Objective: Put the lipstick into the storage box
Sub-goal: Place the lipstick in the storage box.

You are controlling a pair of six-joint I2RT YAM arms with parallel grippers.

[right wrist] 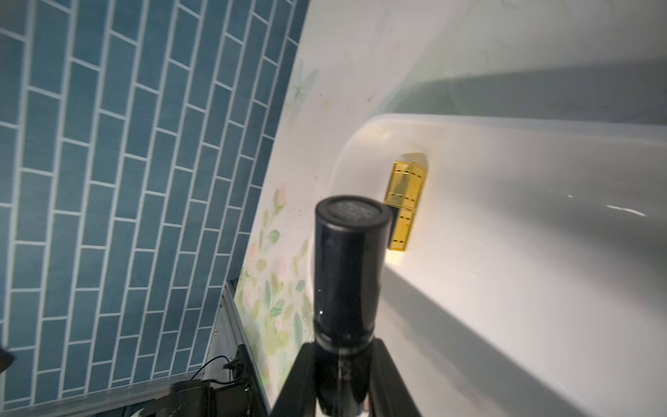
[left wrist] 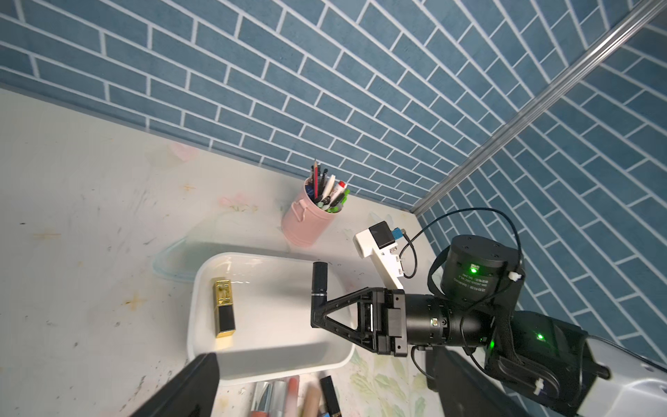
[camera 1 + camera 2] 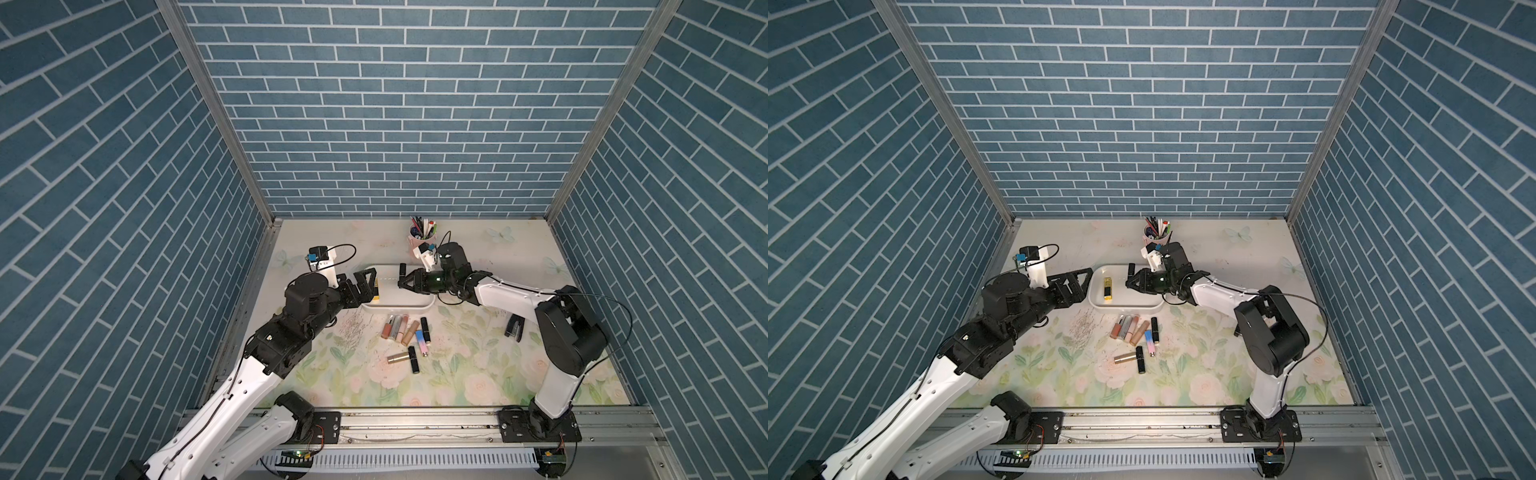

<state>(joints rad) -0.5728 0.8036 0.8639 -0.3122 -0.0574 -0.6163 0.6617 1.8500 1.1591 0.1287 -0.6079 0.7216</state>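
**Black lipstick pinched above the box, one gold case already in**

Top views. Clamped low on its barrel by the right gripper (image 3: pixel 402 283) and standing cap-up over the storage box (image 3: pixel 399 308): the black lipstick (image 3: pixel 402 270), visible in both top views. Spread wide and holding nothing, at the box's left end: the left gripper (image 3: pixel 1086 286), just beside the gold lipstick (image 3: pixel 1107 288) lying flat inside. Scattered on the table in front of the box, outside it: the loose lipsticks (image 3: pixel 1136 332). Behind the box: the pink pen cup (image 3: pixel 1156 237).

Left wrist view. Same pinch seen side-on, with the fingertips (image 2: pixel 314 301) pressed on the bottom end of the black tube and most of its length free above. Below it, bare white box floor. No readable print on the gold case; the sticker on the right arm's motor too small to make out.

Right wrist view. Looking along the tube from cap to base, with box wall and gold case beyond. Faint marking on the cap's flat top, too blurred to read.

Handling, as a judgement. Probably light, rigid and glossy, so slippery between hard pads and prone to pivoting when gripped this near one end. Round, so likely to roll once released; best laid down low and flat. Safer held across the barrel than by the cap alone, which might pull off.
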